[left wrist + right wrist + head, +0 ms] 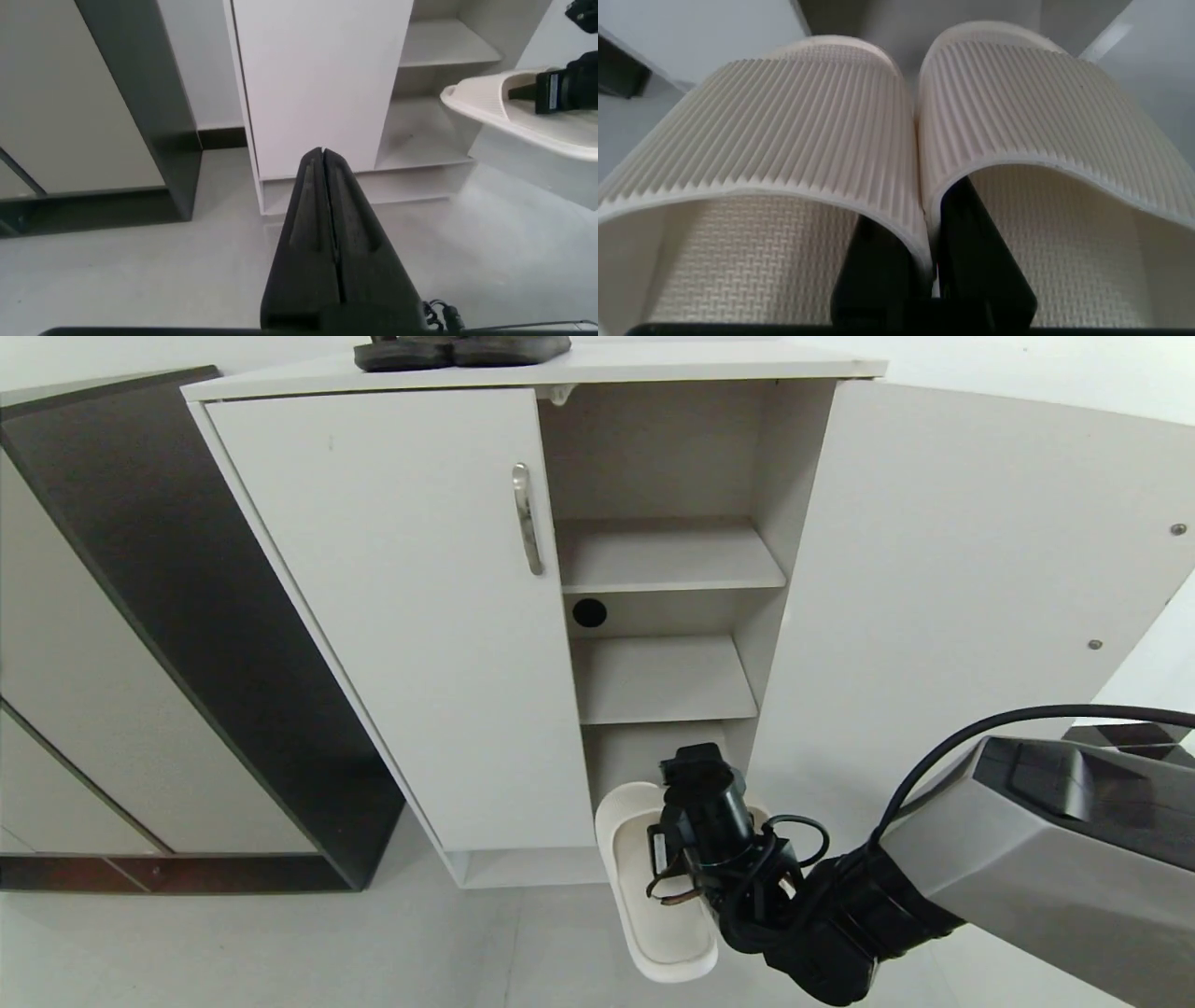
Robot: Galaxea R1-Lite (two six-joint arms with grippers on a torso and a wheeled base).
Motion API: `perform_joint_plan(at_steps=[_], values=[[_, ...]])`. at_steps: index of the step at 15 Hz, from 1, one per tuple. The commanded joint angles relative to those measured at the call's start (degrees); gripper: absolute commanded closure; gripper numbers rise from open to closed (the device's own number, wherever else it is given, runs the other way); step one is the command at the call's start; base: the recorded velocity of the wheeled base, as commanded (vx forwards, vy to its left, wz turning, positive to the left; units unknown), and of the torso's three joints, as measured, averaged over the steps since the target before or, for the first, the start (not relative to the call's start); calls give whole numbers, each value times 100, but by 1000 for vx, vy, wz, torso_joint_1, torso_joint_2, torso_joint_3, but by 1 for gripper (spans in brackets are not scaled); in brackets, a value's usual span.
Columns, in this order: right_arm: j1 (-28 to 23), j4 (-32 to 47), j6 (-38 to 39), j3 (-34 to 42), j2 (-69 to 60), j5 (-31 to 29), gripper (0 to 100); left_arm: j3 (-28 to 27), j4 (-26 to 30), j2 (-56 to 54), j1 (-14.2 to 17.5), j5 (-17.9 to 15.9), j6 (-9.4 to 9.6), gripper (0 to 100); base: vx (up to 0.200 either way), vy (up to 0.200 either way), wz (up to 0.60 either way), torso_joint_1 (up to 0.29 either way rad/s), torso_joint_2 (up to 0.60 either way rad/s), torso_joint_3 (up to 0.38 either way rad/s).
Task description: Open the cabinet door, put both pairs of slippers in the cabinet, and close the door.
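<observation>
Left gripper (322,215): low over the floor (140,280) in front of the cabinet, jaws pressed flat together, nothing in them. Fine where it is, well apart from the work.

Right gripper (695,803): jaws clamped on the white slippers (644,896), pinching the two inner side walls together, so both slippers hang off one pinch. The right wrist view shows the fingers (878,280) under the ribbed straps (813,121). The pair is off the floor, toes at the mouth of the bottom compartment (635,756), heels toward the robot. Not inside yet.

Right door (934,569) is swung wide open, left door (401,616) shut. The opening between the left door's edge and the right side wall (775,616) looks only a little wider than the pair, as I read it.

For the insert:
- centre the pair between those two edges before pushing
- go straight in, soles level, toes first
- keep the wrist below the middle shelf (658,677)
- let go only once the soles sit on the compartment floor; a pinch on soft walls can pivot and drop one slipper
- push deep enough for the heels to clear the front edge, or the door won't close

Upper shelf (667,555) is bare, so it could take the dark slippers (457,350), which sit at the front edge of the cabinet top, above the left door's handle (526,518).
</observation>
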Motion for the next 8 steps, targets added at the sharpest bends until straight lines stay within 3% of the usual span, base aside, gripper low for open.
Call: perform_joint_plan(at_steps=[1,5,7,8], values=[[10,-176,-14,-145,171,-240,100,0,0,9,-2,5,0,100,0,0,0,2,7,-203],[10,-1653,-796,-30,267,-741,100,0,0,9,-2,5,-18,100,0,0,0,2,4,-157],[10,-3032,-1543,128,610,-785,100,0,0,9,-2,14,-18,100,0,0,0,0,0,0],[1,-3340,-1710,128,759,-785,100,0,0,9,-2,5,-27,100,0,0,0,0,0,0]])
